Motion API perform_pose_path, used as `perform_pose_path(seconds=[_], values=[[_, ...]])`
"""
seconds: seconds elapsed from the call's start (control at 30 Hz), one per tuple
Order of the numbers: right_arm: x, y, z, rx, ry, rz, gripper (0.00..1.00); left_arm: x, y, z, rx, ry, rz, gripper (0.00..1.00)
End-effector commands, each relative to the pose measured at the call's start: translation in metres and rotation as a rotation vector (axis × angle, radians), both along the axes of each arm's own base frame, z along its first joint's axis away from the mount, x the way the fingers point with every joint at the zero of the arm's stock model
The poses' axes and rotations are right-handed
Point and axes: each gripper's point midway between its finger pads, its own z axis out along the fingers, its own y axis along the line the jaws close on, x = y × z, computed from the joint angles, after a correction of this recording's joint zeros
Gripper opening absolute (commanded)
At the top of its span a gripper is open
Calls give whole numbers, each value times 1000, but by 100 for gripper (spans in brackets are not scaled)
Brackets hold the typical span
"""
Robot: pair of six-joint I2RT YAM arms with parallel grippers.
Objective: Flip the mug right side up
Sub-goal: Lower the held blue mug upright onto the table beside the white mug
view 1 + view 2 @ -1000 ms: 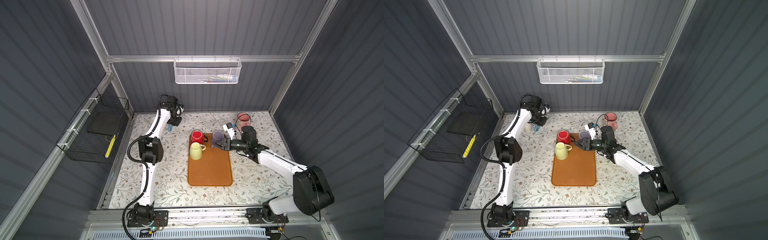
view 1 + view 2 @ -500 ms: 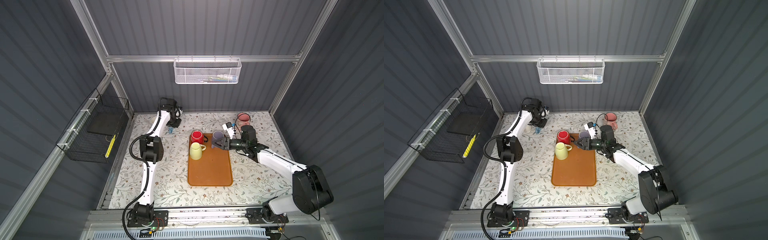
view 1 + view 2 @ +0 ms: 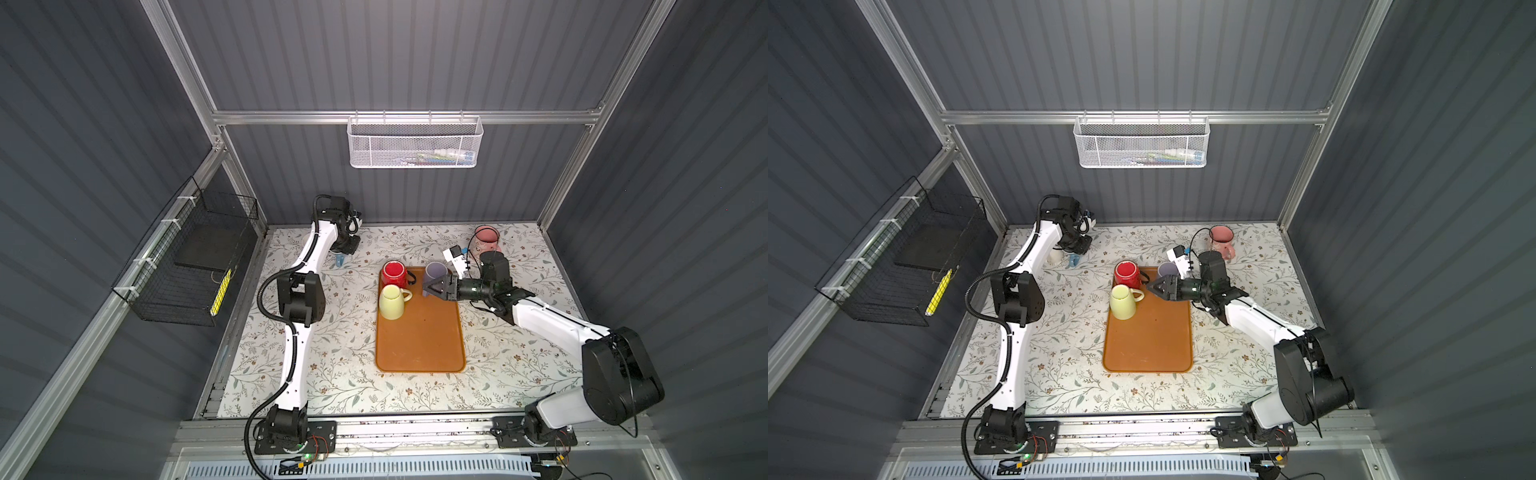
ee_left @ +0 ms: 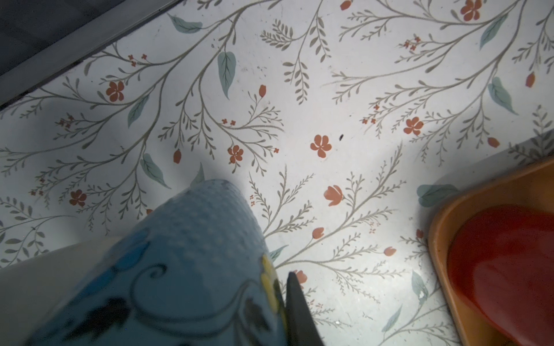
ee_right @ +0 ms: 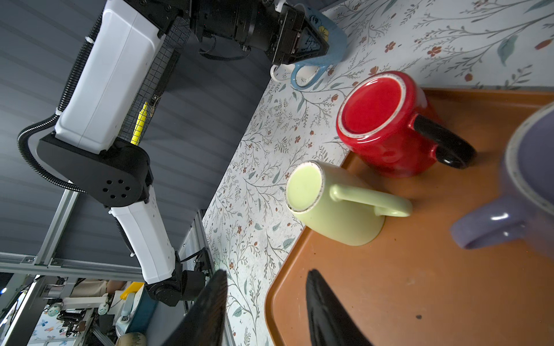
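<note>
Evidently stiff, weighty, slick glazed ceramic that would chip if dropped, the blue mug (image 5: 337,48) sits low at the tabletop's (image 3: 332,332) back-left corner, its wall pinched by the closed left hand (image 5: 311,45), a sound hold; the right hand (image 3: 434,287) hovers half-spread, empty.

White shells (image 3: 548,322), black joints (image 3: 619,374), ribbed black cable (image 5: 21,145) (left arm only), pointed black right tool (image 5: 266,272).

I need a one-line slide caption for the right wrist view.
Open right gripper at the orange tray, facing upside-down red mug and yellow mug; left gripper holds blue mug.
</note>
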Motion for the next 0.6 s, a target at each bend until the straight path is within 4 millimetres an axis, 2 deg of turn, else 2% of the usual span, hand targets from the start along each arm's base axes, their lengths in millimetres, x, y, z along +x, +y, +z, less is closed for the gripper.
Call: perform_pose_path(seconds=[0.0,0.57], values=[[1,3,4,10,-14,4,45,4,-1,-3,-21,-4,6,0],[1,4,-1,14,-2,6,46,2,1,-13,-3,18,9,5]])
